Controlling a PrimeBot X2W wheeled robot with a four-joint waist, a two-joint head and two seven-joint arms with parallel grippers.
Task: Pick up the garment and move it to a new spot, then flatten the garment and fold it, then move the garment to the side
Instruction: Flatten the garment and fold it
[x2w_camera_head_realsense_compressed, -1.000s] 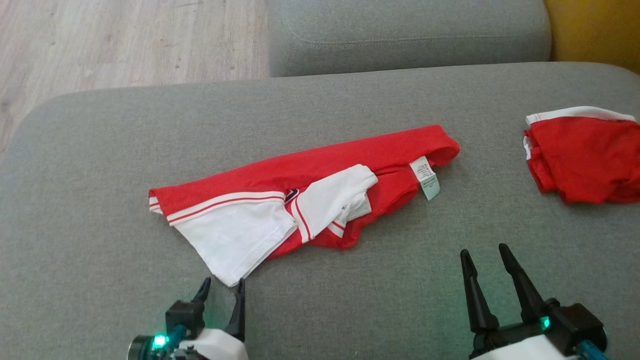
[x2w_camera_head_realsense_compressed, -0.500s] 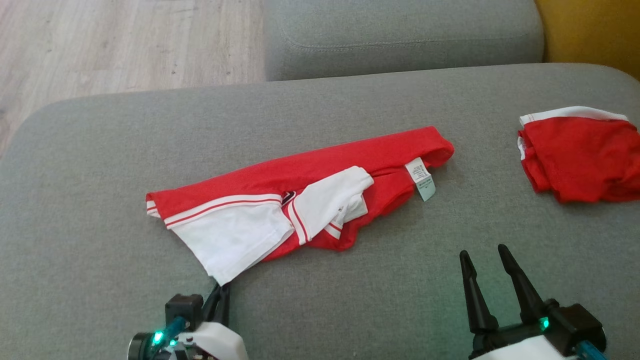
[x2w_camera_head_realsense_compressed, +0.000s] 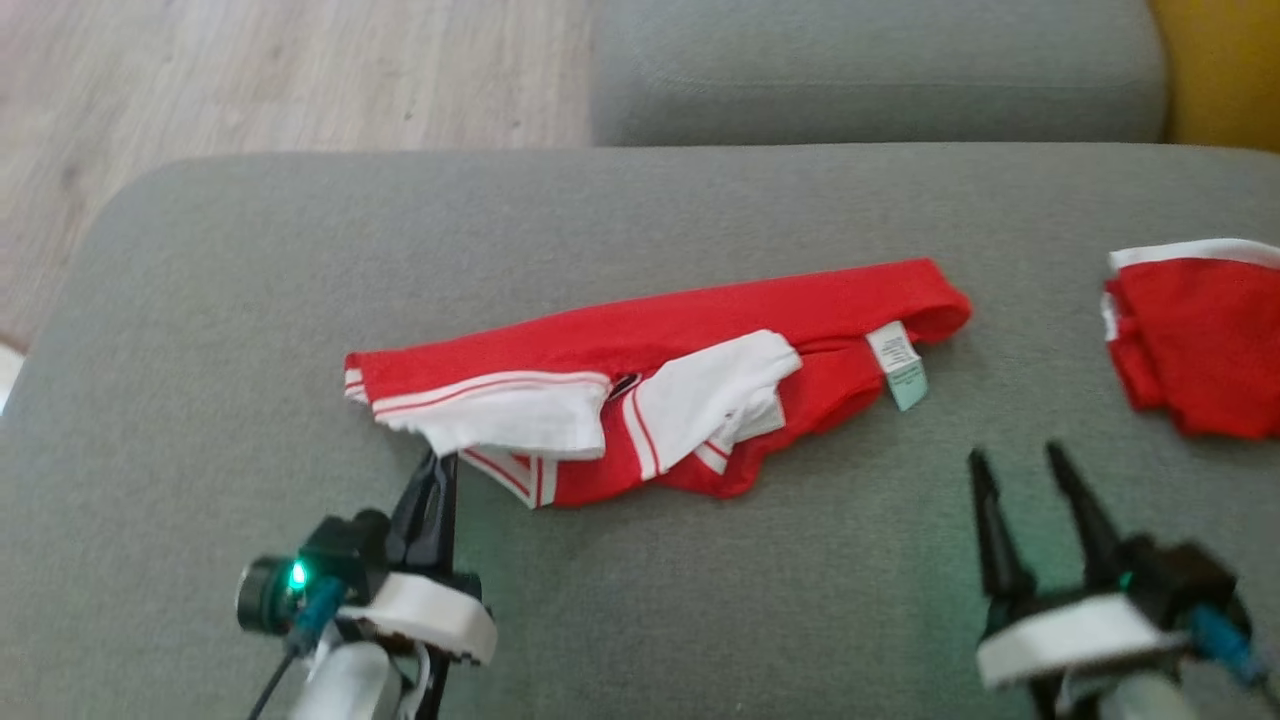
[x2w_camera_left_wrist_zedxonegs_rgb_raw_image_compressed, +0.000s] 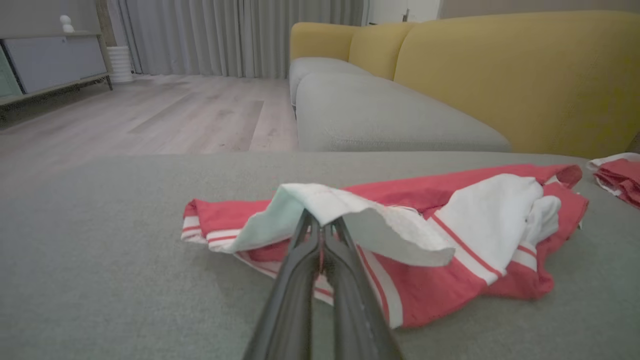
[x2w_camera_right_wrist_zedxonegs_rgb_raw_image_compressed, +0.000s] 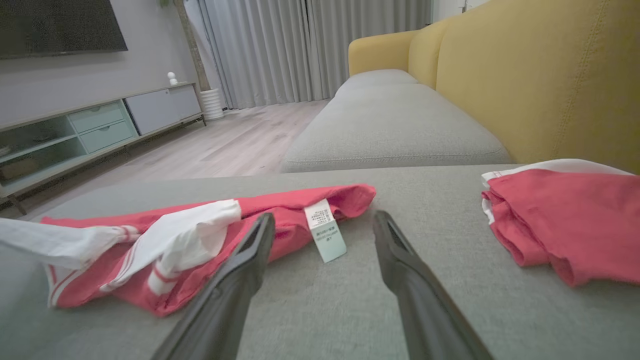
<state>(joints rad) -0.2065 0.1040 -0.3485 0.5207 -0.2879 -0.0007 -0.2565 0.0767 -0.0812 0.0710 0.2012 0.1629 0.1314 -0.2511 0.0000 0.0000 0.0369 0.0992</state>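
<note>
A red and white garment (x2w_camera_head_realsense_compressed: 700, 340) lies crumpled across the middle of the grey sofa cushion (x2w_camera_head_realsense_compressed: 250, 300). My left gripper (x2w_camera_head_realsense_compressed: 440, 470) is shut on the garment's white near corner and holds it lifted and folded back over the cloth. The left wrist view shows that white flap draped over my closed fingertips (x2w_camera_left_wrist_zedxonegs_rgb_raw_image_compressed: 320, 227), with the garment (x2w_camera_left_wrist_zedxonegs_rgb_raw_image_compressed: 450, 230) spread beyond. My right gripper (x2w_camera_head_realsense_compressed: 1020, 465) stands open above bare cushion, near the garment's right end and its care label (x2w_camera_right_wrist_zedxonegs_rgb_raw_image_compressed: 325, 232). Nothing sits between the right gripper (x2w_camera_right_wrist_zedxonegs_rgb_raw_image_compressed: 325, 225) fingers.
A second red garment with white trim (x2w_camera_head_realsense_compressed: 1190, 330) lies bunched at the cushion's right edge (x2w_camera_right_wrist_zedxonegs_rgb_raw_image_compressed: 570, 215). Another grey cushion (x2w_camera_head_realsense_compressed: 870, 70) and a yellow backrest (x2w_camera_right_wrist_zedxonegs_rgb_raw_image_compressed: 540, 75) stand beyond. Wooden floor (x2w_camera_head_realsense_compressed: 250, 70) lies off the far left edge.
My left gripper closed on the garment's white near corner and lifted it, folding the flap back toward the red part. The head camera shifted, moving the whole scene right. My right gripper stayed open.
</note>
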